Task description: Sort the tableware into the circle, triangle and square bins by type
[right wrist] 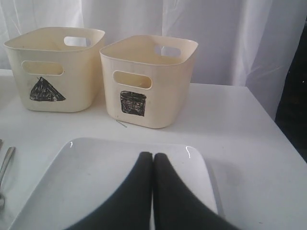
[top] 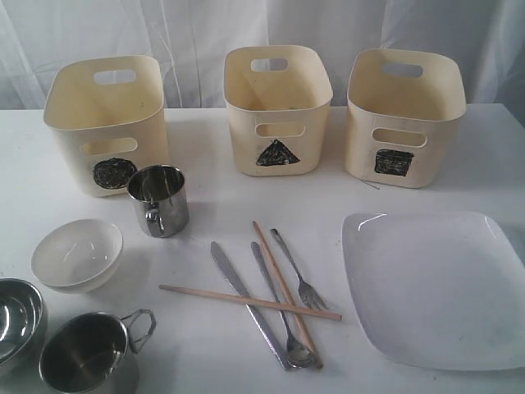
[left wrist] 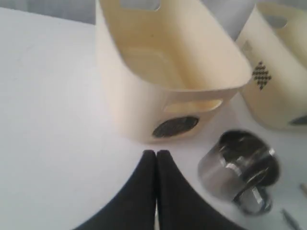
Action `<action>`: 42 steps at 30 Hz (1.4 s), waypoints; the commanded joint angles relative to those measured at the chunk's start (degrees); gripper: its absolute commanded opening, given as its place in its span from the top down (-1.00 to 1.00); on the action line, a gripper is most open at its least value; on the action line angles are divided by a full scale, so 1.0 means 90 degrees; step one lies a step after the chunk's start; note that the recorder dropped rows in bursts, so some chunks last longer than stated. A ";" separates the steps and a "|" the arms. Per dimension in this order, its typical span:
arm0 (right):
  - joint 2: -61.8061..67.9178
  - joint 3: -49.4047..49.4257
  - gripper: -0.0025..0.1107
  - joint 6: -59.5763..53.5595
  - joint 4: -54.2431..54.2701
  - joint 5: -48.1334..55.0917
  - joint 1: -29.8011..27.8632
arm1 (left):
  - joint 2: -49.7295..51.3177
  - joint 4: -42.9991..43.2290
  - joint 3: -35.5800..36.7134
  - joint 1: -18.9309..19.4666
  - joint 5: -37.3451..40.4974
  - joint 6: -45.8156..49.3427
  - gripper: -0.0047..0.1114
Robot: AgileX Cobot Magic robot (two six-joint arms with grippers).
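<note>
Exterior view: white table (top: 213, 209), white curtain behind.

Back row, left to right: circle bin (top: 74, 160), triangle bin (top: 246, 152), square bin (top: 435, 160). All are cream plastic, upright and set apart, each with its black shape drawn on the front wall.

Cups and bowls, left side:
- upright steel mug (top: 160, 201), just in front of the circle bin, handle toward the camera
- white bowl (top: 77, 254), nearer the camera and further left
- steel bowl (top: 16, 316), cut off by the left edge
- second steel mug (top: 86, 357), beside the steel bowl at the bottom edge, handle pointing right

Cutlery, centre:
- knife (top: 229, 271), spoon (top: 299, 353) and fork (top: 288, 254) lie roughly side by side, spoon bowl and fork tines toward the camera
- long chopstick (top: 262, 240) runs lengthwise among them
- crosswise chopstick (top: 197, 293) crosses the knife, the spoon and the long chopstick

Right side: large white square plate (top: 435, 287), flat, in front of the square bin.

Left wrist view:
- left gripper (left wrist: 156, 154), black fingers pressed together with nothing between them, over bare table
- near it, the circle bin (left wrist: 129, 105) and the upright steel mug (left wrist: 240, 167)
- a blurred bin at the edge, probably the triangle bin (left wrist: 278, 91)

Right wrist view:
- right gripper (right wrist: 152, 155), fingers likewise pressed together and empty, over the large white square plate (right wrist: 86, 182)
- beyond it, the square bin (right wrist: 168, 103) and the triangle bin (right wrist: 81, 91)
</note>
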 commanded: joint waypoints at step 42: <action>-0.0040 0.0042 0.96 -0.0008 0.0005 -0.0011 -0.0048 | 0.2318 0.5063 0.0272 0.1318 0.1799 -0.2557 -0.05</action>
